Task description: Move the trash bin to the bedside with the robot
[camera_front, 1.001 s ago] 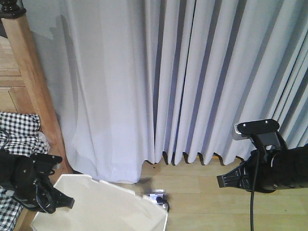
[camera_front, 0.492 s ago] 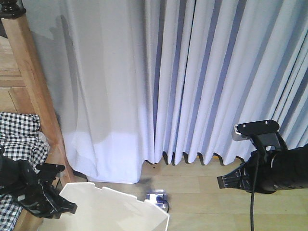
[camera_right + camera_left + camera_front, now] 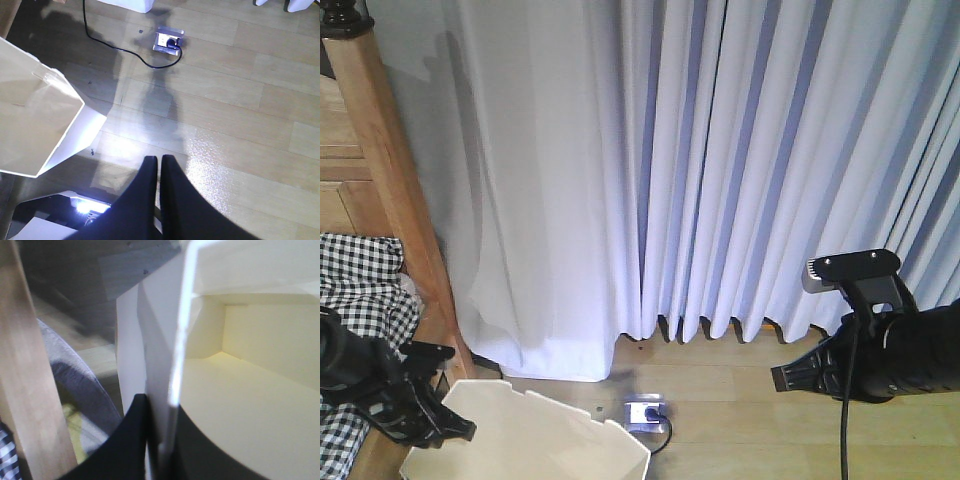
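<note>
The cream-white trash bin (image 3: 540, 445) stands at the bottom left on the wooden floor, close to the light-brown bed post (image 3: 390, 180) and the checked bedding (image 3: 360, 280). My left gripper (image 3: 455, 428) is shut on the bin's left rim. In the left wrist view the jaws (image 3: 160, 440) clamp the thin wall of the bin (image 3: 240, 405), with the bed post (image 3: 25, 380) just to the left. My right gripper (image 3: 785, 377) is shut and empty above the floor, to the right of the bin. In the right wrist view, the right gripper (image 3: 159, 162) sits right of the bin (image 3: 30, 120).
Pale curtains (image 3: 720, 170) hang across the back. A floor socket with a black cable (image 3: 645, 412) lies just beyond the bin and also shows in the right wrist view (image 3: 167, 40). A grey-topped camera module (image 3: 850, 265) sits on the right arm. The robot's base (image 3: 50, 215) is below the bin.
The bin has dropped slightly and its right corner has shifted left, toward the bed, with my left gripper still on its rim. The right arm has not moved.
</note>
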`<state>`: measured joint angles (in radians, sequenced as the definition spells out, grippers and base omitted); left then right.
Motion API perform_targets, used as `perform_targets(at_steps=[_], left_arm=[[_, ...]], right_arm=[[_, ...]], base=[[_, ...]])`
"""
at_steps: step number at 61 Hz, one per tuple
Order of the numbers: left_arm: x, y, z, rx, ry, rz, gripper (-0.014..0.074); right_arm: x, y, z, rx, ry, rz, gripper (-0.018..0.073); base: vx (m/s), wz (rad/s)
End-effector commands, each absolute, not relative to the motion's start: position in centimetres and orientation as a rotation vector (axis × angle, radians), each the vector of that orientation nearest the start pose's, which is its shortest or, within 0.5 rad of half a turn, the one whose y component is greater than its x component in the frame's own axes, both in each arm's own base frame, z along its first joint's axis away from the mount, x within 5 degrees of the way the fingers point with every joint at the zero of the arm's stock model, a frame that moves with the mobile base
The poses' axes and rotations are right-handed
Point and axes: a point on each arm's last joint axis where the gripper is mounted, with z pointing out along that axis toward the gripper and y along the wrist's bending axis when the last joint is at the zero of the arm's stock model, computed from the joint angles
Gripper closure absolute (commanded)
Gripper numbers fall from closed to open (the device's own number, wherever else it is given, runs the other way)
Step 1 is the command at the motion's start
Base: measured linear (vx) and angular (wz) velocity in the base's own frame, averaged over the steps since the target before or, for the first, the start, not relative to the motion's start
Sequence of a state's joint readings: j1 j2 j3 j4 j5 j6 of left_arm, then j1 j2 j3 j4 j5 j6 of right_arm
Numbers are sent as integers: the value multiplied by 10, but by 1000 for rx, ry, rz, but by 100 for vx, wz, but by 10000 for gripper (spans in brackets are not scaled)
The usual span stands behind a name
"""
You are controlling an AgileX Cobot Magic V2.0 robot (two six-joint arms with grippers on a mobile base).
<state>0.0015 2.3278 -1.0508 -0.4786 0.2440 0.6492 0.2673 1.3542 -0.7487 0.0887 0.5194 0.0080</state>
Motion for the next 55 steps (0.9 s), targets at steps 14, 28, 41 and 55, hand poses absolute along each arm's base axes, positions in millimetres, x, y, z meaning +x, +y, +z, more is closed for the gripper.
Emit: perform_targets(at_steps=[14,28,41,55], left_arm=[[379,-12,-15,238,2910,-176,602],[391,-3,-35,200,2920,-198,602],[394,8,-53,186,2928,-228,602],[405,1,-63,158,2896,-339,602]], right_arm=[[246,71,241,-254,2508,189,566],[246,71,242,-254,2507,189,566],[246,71,242,-253,2504,189,566],[248,71,243,-251,2488,190,566]], base=[[0,0],[0,0],[0,0],[0,0]])
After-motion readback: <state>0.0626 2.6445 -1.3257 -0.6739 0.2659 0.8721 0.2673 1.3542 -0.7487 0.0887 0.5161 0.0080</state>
